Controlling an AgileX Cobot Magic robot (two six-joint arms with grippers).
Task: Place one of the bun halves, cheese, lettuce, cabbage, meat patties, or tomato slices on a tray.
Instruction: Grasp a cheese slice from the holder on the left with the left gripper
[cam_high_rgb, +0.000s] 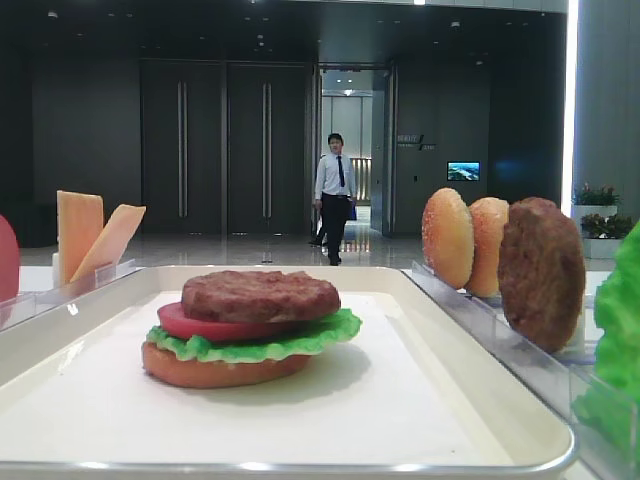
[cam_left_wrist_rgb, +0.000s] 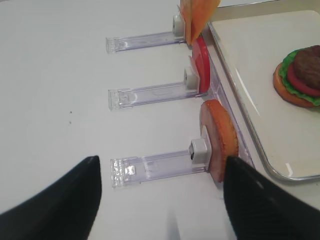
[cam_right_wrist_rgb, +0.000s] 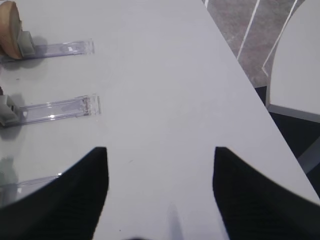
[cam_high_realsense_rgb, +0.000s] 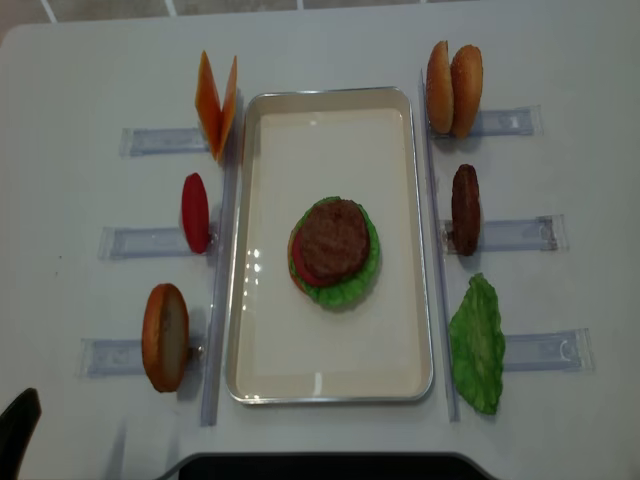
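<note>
Nothing readable anywhere. A pale sign (cam_high_rgb: 409, 143) on the dark back wall, lettering too small and blurred to make out; a small lit screen (cam_high_rgb: 463, 171) beside it, only a bluish picture, no legible words. No labels, brands or numbers on tray (cam_high_realsense_rgb: 330, 392), racks (cam_left_wrist_rgb: 150, 167) or food pieces.

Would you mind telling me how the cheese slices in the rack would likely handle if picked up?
The cheese slices stand on edge in a holder, leaning apart in a V, so probably stiff. They look thin and smooth, likely light and a bit slippery. Nudged, one could tip over.
</note>
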